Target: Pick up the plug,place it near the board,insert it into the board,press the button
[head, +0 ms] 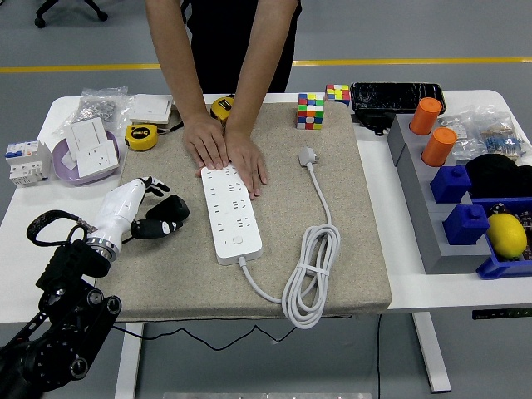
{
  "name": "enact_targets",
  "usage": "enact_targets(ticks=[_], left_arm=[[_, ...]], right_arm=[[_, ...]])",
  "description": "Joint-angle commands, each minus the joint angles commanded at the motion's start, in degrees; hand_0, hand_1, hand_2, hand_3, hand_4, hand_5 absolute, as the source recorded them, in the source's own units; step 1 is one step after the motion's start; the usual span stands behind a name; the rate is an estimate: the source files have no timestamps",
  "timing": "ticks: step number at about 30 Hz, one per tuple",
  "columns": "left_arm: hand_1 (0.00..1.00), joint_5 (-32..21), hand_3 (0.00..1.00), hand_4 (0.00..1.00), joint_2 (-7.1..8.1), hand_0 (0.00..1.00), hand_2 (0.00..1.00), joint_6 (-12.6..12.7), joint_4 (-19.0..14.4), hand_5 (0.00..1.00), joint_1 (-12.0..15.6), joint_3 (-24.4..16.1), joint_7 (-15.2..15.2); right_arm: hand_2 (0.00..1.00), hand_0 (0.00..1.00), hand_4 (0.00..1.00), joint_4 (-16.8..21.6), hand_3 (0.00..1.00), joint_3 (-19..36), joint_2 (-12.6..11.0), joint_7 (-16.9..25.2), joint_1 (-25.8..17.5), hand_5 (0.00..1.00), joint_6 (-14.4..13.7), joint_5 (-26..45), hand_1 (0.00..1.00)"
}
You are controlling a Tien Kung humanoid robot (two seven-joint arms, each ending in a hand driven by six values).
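Two person's hands (pixel 226 151) pin the board (pixel 229 211) top; black plug (pixel 308 155) lies left of it; left hand (pixel 141 208), fingers loosely curled, empty, just left.

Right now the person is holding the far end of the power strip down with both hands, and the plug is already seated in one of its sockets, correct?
Not quite. The head view shows the black plug lying on the mat, left of the power strip, not in a socket. The person's hands do press on the strip's far end.
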Motion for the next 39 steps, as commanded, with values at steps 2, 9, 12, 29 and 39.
enact_targets(ticks=[2,9,12,29,39], left_arm=[[0.599,0.0,0.52,0.825,-0.01,0.631,0.504,-0.1,0.2,0.104,0.0,0.1,0.1],[0.548,0.0,0.525,0.793,-0.1,0.616,0.48,-0.4,0.8,0.095,-0.2,0.2,0.2],[0.468,0.0,0.486,0.773,-0.01,0.598,0.417,-0.2,0.6,0.077,-0.1,0.2,0.0],[0.453,-5.8,0.442,0.729,5.4,0.591,0.378,-3.3,-5.2,0.066,-2.5,6.2,-1.2],[0.471,-9.2,0.452,0.678,11.03,0.59,0.383,-4.6,-4.1,0.05,-10.4,16.8,-1.5]], right_arm=[[0.761,0.864,0.998,0.0,0.792,-0.2,0.0,0.1,0.0,0.866,0.0,0.2,0.769],[0.761,0.864,0.998,0.0,0.791,-0.3,-0.1,0.0,0.0,0.866,0.0,0.2,0.769],[0.761,0.865,0.998,0.0,0.791,-0.2,-0.1,0.0,0.0,0.866,0.0,0.1,0.769],[0.761,0.864,0.998,0.0,0.791,0.2,-0.2,0.0,0.1,0.865,0.0,0.2,0.769],[0.761,0.864,0.998,0.0,0.791,0.1,-0.6,0.1,0.5,0.864,-0.1,0.5,0.769]])
